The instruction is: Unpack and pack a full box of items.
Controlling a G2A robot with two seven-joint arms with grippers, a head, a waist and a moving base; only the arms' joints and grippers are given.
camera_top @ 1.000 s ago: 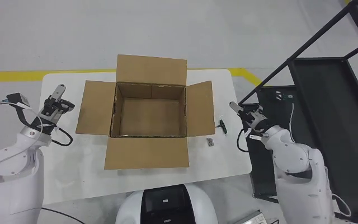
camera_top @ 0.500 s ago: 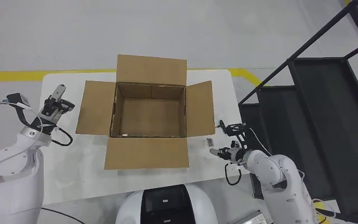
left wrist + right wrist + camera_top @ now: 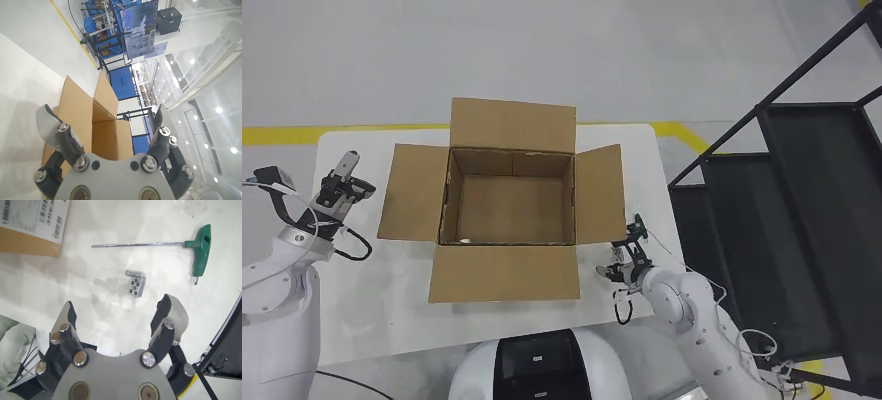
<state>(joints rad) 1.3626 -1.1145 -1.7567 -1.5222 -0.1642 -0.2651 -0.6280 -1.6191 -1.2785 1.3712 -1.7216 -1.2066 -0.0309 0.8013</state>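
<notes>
An open cardboard box (image 3: 510,208) stands in the middle of the white table (image 3: 362,300), flaps spread and a small white item visible inside at the front edge. My right gripper (image 3: 117,306) is open and hovers just above the table, a short way from a small metal bracket with holes (image 3: 135,283). A green T-handle hex key (image 3: 202,255) lies flat just beyond the bracket. In the top view the right gripper (image 3: 624,258) sits off the box's right flap, with the hex key (image 3: 639,221) beside it. My left gripper (image 3: 345,172) is open at the table's left edge, its fingers (image 3: 45,117) pointing toward the box (image 3: 105,132).
A black metal rack (image 3: 802,200) stands close to the table's right edge. The box's right flap, with a printed label (image 3: 28,220), lies near the bracket. Bare table shows in front of and left of the box.
The right arm has swung from the table's right edge toward the front, bringing its gripper down near the bracket. The left arm and the box have not moved.
</notes>
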